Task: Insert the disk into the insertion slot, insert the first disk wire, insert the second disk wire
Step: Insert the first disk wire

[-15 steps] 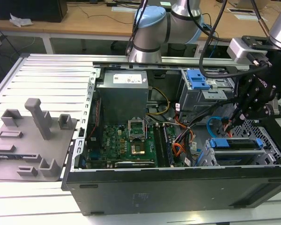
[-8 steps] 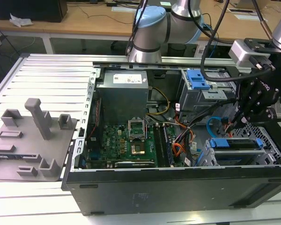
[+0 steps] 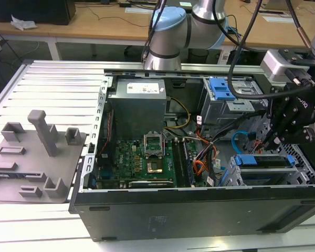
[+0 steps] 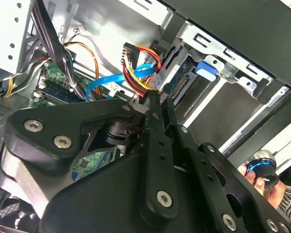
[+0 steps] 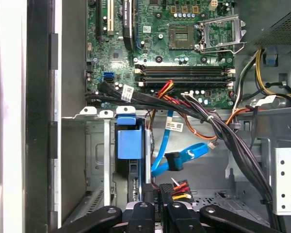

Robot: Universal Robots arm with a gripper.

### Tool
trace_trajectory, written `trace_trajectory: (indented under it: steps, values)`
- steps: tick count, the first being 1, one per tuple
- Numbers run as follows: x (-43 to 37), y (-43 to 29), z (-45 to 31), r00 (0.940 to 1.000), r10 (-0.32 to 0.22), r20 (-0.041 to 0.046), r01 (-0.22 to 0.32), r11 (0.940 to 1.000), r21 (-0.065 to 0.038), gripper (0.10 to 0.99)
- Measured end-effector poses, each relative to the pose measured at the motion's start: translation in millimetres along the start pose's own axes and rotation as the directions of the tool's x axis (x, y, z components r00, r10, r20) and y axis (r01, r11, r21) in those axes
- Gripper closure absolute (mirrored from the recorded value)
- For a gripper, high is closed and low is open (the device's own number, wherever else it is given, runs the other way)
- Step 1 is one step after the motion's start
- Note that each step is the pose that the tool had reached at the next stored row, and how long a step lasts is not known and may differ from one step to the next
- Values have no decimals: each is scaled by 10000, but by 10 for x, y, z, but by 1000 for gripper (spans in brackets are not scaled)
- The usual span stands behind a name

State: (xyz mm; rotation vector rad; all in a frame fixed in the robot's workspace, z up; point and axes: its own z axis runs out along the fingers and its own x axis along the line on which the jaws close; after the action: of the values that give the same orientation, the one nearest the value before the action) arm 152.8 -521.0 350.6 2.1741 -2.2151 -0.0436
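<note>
The disk (image 3: 262,160), framed by its blue carrier (image 5: 126,141), sits inside the insertion slot (image 3: 227,176) of the silver cage at the exterior view's right. My gripper (image 5: 156,201) hangs just above the disk's rear edge. Its fingers (image 4: 154,104) are pressed together on the black connector of the first disk wire (image 5: 178,186), a red, yellow and black bundle (image 4: 141,65). The second disk wire (image 5: 182,156), flat and light blue, loops loose beside it with its black plug free; it also shows in the other views (image 4: 104,83) (image 3: 238,138).
The open case holds a motherboard (image 3: 139,157), a power supply (image 3: 137,105) and a taller grey cage with a blue latch (image 3: 222,89). Black cable bundles (image 5: 203,114) cross above the disk bay. A person's hand holds a black knob with a blue ring (image 4: 261,170). A grey fixture plate (image 3: 34,157) lies outside.
</note>
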Motion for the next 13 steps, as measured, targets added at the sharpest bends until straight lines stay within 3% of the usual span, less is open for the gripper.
trace_trajectory:
  steps: [6, 13]
  values:
    - [58, -1, 1, 10000, 0, 0, 0, 10000, 0, 922]
    - [63, -34, 37, 10000, 0, -2, 0, 10000, 0, 922]
